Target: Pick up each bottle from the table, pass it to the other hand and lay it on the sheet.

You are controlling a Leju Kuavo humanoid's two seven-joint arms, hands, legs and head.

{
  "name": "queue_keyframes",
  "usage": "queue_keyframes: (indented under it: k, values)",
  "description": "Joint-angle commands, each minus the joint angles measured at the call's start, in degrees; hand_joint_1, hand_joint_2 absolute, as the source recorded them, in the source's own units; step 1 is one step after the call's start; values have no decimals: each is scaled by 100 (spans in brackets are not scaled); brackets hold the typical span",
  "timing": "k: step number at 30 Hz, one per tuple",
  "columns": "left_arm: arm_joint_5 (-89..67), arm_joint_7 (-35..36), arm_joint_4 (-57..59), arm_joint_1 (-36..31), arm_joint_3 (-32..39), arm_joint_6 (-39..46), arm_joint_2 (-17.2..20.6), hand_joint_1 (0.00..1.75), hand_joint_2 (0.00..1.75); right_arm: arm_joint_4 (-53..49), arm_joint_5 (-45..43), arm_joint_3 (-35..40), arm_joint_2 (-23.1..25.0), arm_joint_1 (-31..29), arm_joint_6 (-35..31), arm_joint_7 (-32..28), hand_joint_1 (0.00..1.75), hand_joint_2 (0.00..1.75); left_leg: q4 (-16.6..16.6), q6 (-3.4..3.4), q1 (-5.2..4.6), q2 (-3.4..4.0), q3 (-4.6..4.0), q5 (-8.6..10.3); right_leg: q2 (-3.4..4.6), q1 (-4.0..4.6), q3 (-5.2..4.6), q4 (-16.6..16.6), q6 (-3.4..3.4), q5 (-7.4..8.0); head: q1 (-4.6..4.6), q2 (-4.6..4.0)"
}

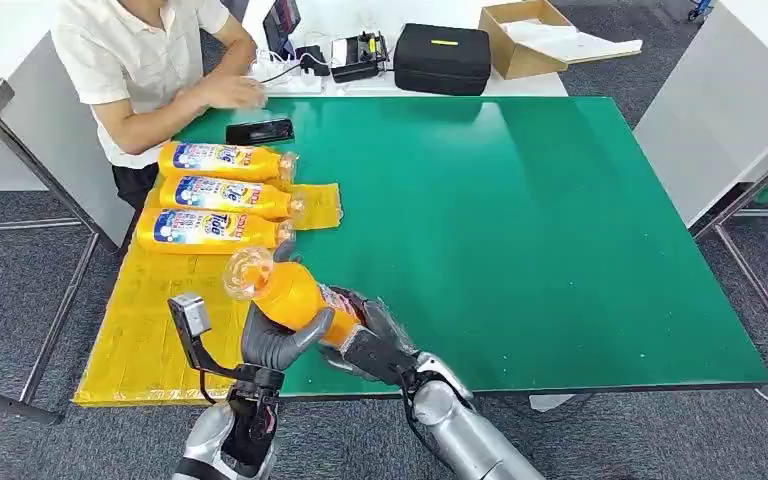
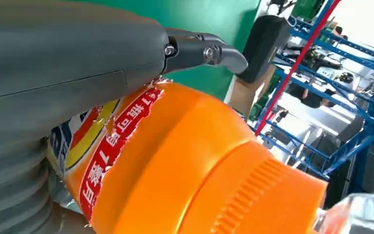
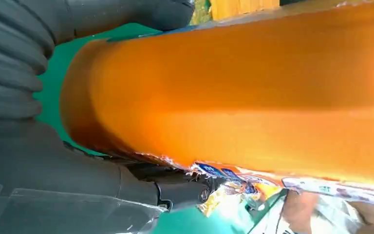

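2 hands (image 1: 278,340) (image 1: 375,340) gripping bottle (image 1: 290,293), torn label (image 2: 112,146)

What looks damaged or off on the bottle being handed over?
The held bottle's label is torn and ragged at its edge, peeling where the left hand and right hand grip it. The three bottles on the yellow sheet look intact.

Sheet, far end: you have three yellow labelled detergent bottles (image 1: 222,160) lying side by side across the yellow plastic sheet (image 1: 140,330), blocking its far part.
Sheet, near end: bare yellow surface lies open to you, left of the two hands.
Near edge: both hands, left hand (image 1: 272,338) and right hand (image 1: 372,343), grip one orange bottle (image 1: 290,295) above the sheet's right border.
Far left: a seated person's forearm (image 1: 175,105) and a black phone (image 1: 259,131) crowd that corner.
Right: the green table top (image 1: 520,230) is wide open.
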Motion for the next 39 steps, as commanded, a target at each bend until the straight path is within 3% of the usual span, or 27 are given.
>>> queue_keyframes:
  k: [1, 10, 11, 13, 15, 20, 27, 29, 31, 33, 36, 39]
  values:
    - [161, 77, 1056, -441, -125, -200, -238, 175, 175, 531, -27, 335, 27, -437, 38, -80, 175, 175, 3, 2, 2, -2, 14, -6, -10, 5, 19, 0, -15, -7, 0, 0]
    - [-39, -134, 828, -375, -73, -98, -238, 175, 175, 419, -82, 206, 25, -374, -91, 77, 175, 175, 6, 2, 2, 3, 16, -9, -4, 6, 20, 3, -18, -9, 0, 0]
    - [-90, -125, 627, -299, -64, -122, -220, 175, 175, 346, -114, 121, 0, -313, -144, 147, 159, 175, 4, 1, 1, 4, 10, -7, -2, 4, 13, 2, -15, -6, 0, 0]
    - [-281, -80, 257, -149, -53, -154, -211, 175, 175, 299, -20, -51, -71, -215, -301, 249, 56, 175, 6, 2, 3, 0, 12, -9, -8, 7, 17, 3, -18, -9, 2, 0]
    - [-331, -50, 141, -111, -45, -159, -211, 175, 175, 310, -74, -201, -86, -167, -306, 221, 2, 175, 8, 3, 2, -3, 19, -13, -12, 6, 25, 4, -20, -14, 0, 0]
    - [-933, -293, 53, -132, 29, 190, -220, 175, 175, 99, 310, -461, -25, 24, -683, 204, 0, 175, 1, 2, 0, -1, 10, -5, -7, 3, 13, -1, -12, -6, -2, 0]
    - [-941, -291, 30, -138, 45, 190, -216, 175, 175, 83, 316, -471, -34, 38, -684, 203, 0, 175, 1, 2, 1, -2, 9, -4, -8, 3, 12, -2, -12, -5, 0, 0]
    - [-1856, -546, -69, -143, -42, 744, -183, 175, 175, -87, 454, -629, -19, 192, -841, 257, 0, 175, 9, 3, 5, 0, 35, -20, -14, 11, 42, 2, -29, -20, 0, 0]
    - [-3980, -506, -279, -197, -23, 1716, -115, 175, 175, -476, 746, -1080, -67, 600, -1104, 225, 0, 175, 5, 3, 3, -14, 17, -10, -24, 7, 27, 1, -19, -15, 0, 0]
    - [-4404, -422, -381, -172, 194, 1717, -119, 175, 175, -746, 486, -1583, -65, 876, -1077, -109, 0, 175, 4, 3, 4, -22, 21, -10, -32, 8, 33, -2, -20, -18, -2, 0]
    - [-5123, -469, -641, -40, 623, 1933, -138, 175, 175, -1212, 888, -2550, 55, 999, -1643, -196, 0, 175, 2, 4, 0, -18, 20, -11, -27, 4, 29, -1, -18, -16, 0, 0]
    - [-5963, -309, -813, -85, 763, 2026, -85, 175, 175, -1683, 1236, -3085, 135, 964, -1663, -310, 0, 175, 7, 2, -3, -2, 1, -8, -10, 0, 7, 7, -15, -9, 0, 0]
